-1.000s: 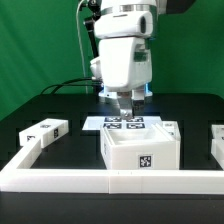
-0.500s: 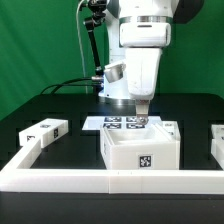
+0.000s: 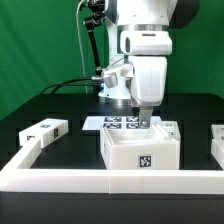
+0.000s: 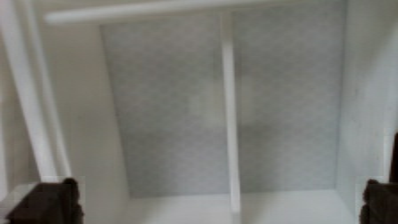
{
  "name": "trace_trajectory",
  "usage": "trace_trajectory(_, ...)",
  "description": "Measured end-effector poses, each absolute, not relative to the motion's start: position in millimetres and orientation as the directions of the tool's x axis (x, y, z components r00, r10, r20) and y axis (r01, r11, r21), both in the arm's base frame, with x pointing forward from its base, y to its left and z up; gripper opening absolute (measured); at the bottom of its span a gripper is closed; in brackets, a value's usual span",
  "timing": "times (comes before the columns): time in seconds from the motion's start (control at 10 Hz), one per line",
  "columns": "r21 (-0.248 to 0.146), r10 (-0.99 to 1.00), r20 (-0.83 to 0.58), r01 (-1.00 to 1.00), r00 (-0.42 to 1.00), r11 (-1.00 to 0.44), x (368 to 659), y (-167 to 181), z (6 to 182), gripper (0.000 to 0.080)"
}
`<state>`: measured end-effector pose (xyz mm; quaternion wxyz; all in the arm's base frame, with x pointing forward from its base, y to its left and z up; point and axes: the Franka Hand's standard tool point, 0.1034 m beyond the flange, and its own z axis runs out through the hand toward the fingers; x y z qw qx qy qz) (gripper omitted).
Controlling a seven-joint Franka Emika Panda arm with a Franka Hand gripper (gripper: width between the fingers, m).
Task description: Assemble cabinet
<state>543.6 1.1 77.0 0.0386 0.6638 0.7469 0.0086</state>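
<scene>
While the cabinet box (image 3: 140, 150) sits at lower centre of the exterior view, the gripper (image 3: 146, 120) hovers over its open top, fingers (image 4: 50, 205) spread and empty. The left part (image 3: 45, 131) and right part (image 3: 217, 140) lie apart and unattached, so most of the assembly seems left.

Panel (image 3: 217, 143) cut by exterior view's right edge; marker board (image 3: 103, 123) partly occluded.

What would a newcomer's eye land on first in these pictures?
The big white robot arm fills the centre, its open hand poised over the white cabinet box at the front. A smaller tagged white part lies at the exterior view's left.
</scene>
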Motion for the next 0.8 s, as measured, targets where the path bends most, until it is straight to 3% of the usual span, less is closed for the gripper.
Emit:
trace_trajectory(0.5, 0.062, 0.991, -0.051, 0.99, -0.125, 0.128, 543, 1, 75.5, 0.0797)
trace_trajectory(0.8, 0.035, 0.989, -0.048, 0.99, -0.138, 0.139, 514, -3, 69.5, 0.0797)
